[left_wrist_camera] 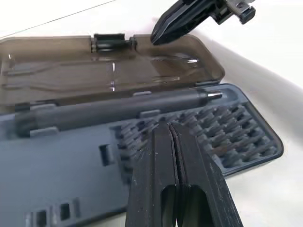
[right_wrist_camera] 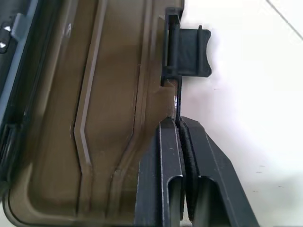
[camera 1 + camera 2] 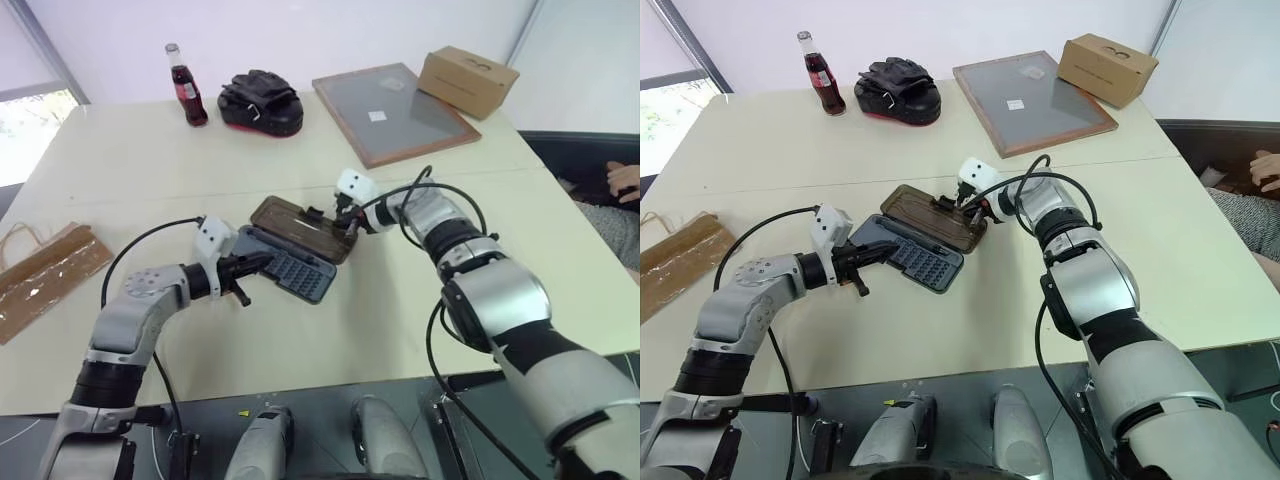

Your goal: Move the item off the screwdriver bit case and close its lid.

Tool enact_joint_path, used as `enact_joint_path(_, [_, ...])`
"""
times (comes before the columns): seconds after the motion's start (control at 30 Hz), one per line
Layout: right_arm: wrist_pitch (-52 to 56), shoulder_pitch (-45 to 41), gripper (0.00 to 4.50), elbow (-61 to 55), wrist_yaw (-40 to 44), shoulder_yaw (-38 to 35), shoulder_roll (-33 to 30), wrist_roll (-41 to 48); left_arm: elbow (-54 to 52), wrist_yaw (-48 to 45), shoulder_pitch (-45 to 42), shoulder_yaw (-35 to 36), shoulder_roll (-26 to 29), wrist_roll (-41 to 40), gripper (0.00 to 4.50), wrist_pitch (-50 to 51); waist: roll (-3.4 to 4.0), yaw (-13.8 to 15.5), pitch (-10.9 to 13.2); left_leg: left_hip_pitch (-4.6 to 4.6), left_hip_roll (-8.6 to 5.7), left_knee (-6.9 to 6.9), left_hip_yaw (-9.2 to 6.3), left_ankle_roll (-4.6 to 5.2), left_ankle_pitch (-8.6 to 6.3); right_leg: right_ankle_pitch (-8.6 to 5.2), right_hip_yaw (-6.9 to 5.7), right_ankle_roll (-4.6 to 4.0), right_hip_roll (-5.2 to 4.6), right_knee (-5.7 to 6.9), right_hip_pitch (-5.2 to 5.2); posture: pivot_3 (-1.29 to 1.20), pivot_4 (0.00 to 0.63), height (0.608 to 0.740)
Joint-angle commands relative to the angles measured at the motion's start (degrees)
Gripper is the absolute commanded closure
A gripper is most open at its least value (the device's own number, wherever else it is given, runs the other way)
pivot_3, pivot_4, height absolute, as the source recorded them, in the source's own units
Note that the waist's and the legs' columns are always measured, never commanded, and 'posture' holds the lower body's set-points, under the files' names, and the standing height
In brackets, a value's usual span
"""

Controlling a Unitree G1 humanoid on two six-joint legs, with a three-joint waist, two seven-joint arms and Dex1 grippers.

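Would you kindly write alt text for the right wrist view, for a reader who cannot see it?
The right gripper is shut on the free edge of the lid, a smoky brown translucent panel lying open on the pale table, just beside its black latch tab.

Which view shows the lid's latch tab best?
The right wrist view: the latch tab sits close up on the edge of the brown lid, just past the shut right tool. The left wrist view shows it small at the lid's far edge; the eye views barely resolve it.
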Motion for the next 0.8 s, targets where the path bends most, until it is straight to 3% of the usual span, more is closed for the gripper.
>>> enact_joint_path(0.03, [-0.97, -0.36, 4.48, -0.50, 0.71, 0.55, 0.63, -0.97, -1.83, 0.49, -0.93, 1.01, 0.09, 0.13, 4.50, -1.31, 0.00, 0.00, 0.00, 0.00, 0.00, 0.01, 0.00, 0.00, 0.00, 0.00, 0.01, 0.00, 0.00, 0.00, 0.00, 0.00, 0.150, 0.740])
enact_joint_path(0.33, [-5.67, 0.42, 4.48, -1.49, 1.57, 3.00, 0.91, -3.81, -1.50, 1.29, -1.47, 1.30, 0.01, -0.03, 4.50, -1.74, 0.00, 0.00, 0.00, 0.00, 0.00, 0.00, 0.00, 0.00, 0.00, 0.00, 0.01, 0.00, 0.00, 0.00, 0.00, 0.00, 0.150, 0.740])
enact_joint_path(0.5, [-10.97, 1.38, 4.48, -5.26, 4.04, 4.74, 1.03, -4.60, -0.17, 3.26, -3.99, 4.92, -0.64, -1.84, 4.50, -0.93, 0.00, -0.04, 0.00, 0.00, 0.00, 0.01, 0.00, 0.00, 0.00, 0.00, 0.01, 0.00, 0.01, 0.00, 0.00, 0.00, 0.150, 0.740])
enact_joint_path(0.8, [-14.45, 9.02, 4.48, -24.68, 6.00, 6.56, -2.69, -4.25, 7.37, 8.25, -10.01, 11.00, -1.54, -1.85, 4.50, -2.85, 0.00, 0.25, 0.00, -0.03, -0.01, 0.03, -0.05, -0.05, 0.03, 0.00, 0.00, 0.01, 0.01, -0.01, -0.01, 0.00, 0.150, 0.740])
